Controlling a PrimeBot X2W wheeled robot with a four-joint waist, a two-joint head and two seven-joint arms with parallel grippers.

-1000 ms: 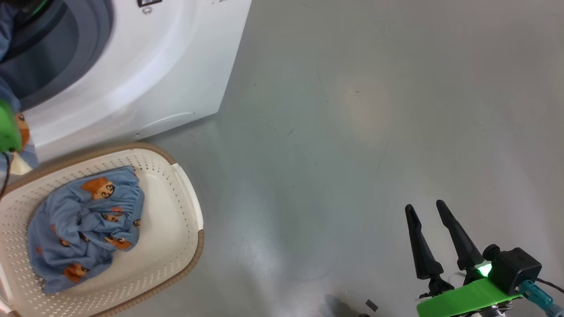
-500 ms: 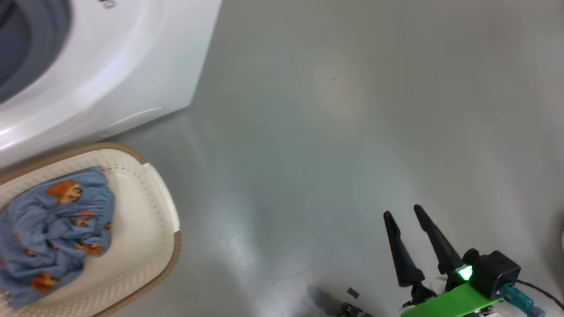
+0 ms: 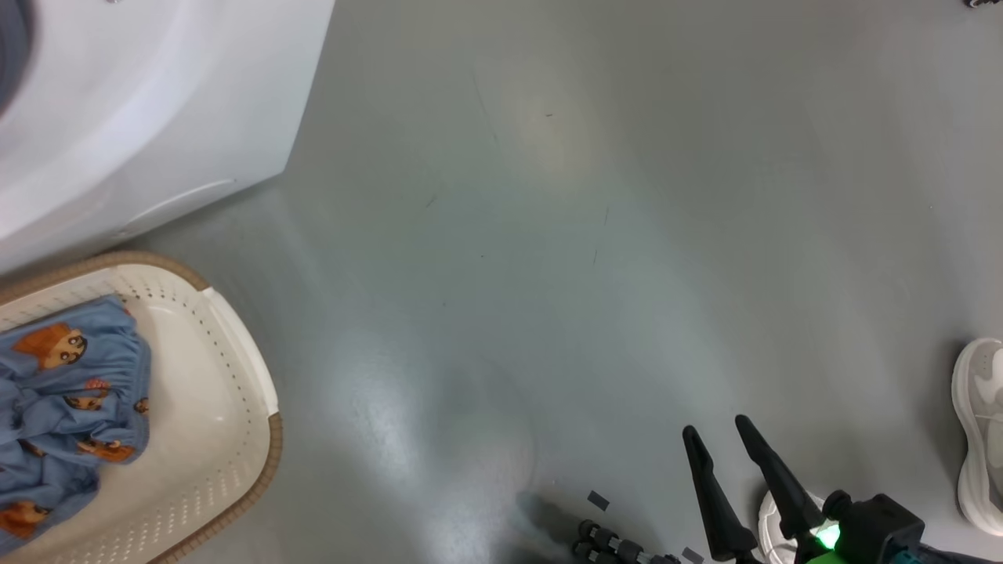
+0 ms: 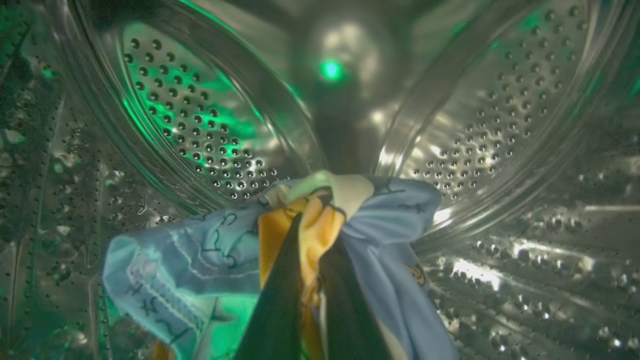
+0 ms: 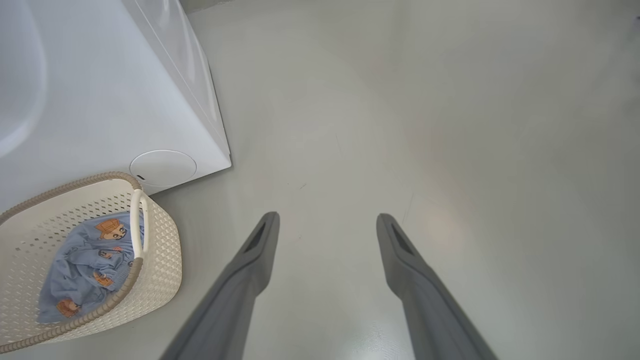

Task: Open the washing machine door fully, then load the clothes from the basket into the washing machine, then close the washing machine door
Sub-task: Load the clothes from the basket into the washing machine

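In the left wrist view my left gripper (image 4: pixel 314 225) is inside the steel perforated drum (image 4: pixel 200 125), shut on a bunch of the light blue clothes (image 4: pixel 200 250) with an orange print. More of the clothes (image 3: pixel 63 392) lie in the cream basket (image 3: pixel 235 368) on the floor, in front of the white washing machine (image 3: pixel 141 117). My right gripper (image 3: pixel 717 431) hangs open over bare floor, far to the right of the basket. The right wrist view shows this gripper (image 5: pixel 327 220) empty, with the basket (image 5: pixel 155 240), its clothes (image 5: pixel 85 265) and the washing machine (image 5: pixel 100 100). The washing machine door is out of view.
A person's white shoe (image 3: pixel 979 431) stands on the grey floor at the right edge. A second white shoe (image 3: pixel 772 517) shows behind my right gripper's fingers. Small dark parts (image 3: pixel 611 540) lie at the bottom edge.
The head camera has turned right, so the machine and basket slid left in the picture. The white shoe came into view. The right gripper stays open.
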